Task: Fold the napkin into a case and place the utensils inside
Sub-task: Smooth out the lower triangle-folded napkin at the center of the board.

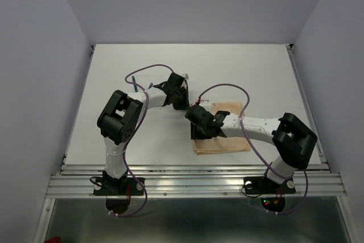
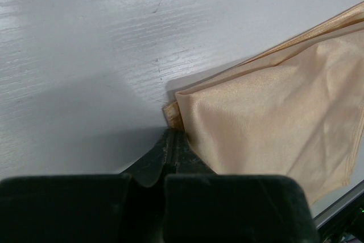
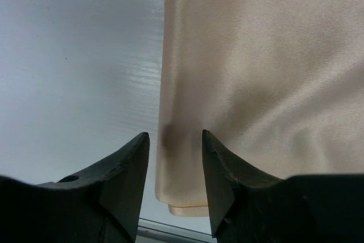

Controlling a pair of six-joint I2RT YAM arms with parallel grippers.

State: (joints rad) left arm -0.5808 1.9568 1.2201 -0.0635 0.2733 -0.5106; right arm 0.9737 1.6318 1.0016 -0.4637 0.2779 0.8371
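Top external view: the peach-tan, soft and shiny cloth napkin (image 1: 224, 145) lies flat on the white table (image 1: 256, 72). It sits a little right of the middle, close to the near edge. It is folded into a box-like shape. In the left wrist view the napkin (image 2: 273, 123) shows more than one layer at its corner. In the right wrist view the napkin (image 3: 261, 72) fills the right side, with a second layer peeking out along its near edge.

The black right gripper (image 1: 197, 134) hangs over the left edge of the napkin. In its own view the right gripper (image 3: 173, 140) has its two fingers apart. The cloth's left edge runs between them, with a small dark shadow on the cloth there. Nothing is held in it.

The black left gripper (image 1: 183, 105) is at the far left corner of the napkin. In its own view the left gripper (image 2: 170, 140) has its fingers pressed together. Their tips touch the cloth's corner. I cannot tell if a bit of cloth is pinched between them.

Both white arms reach in from the near side, and the two grippers are close to each other. A silver metal rail (image 1: 199, 183) runs along the near edge of the table.
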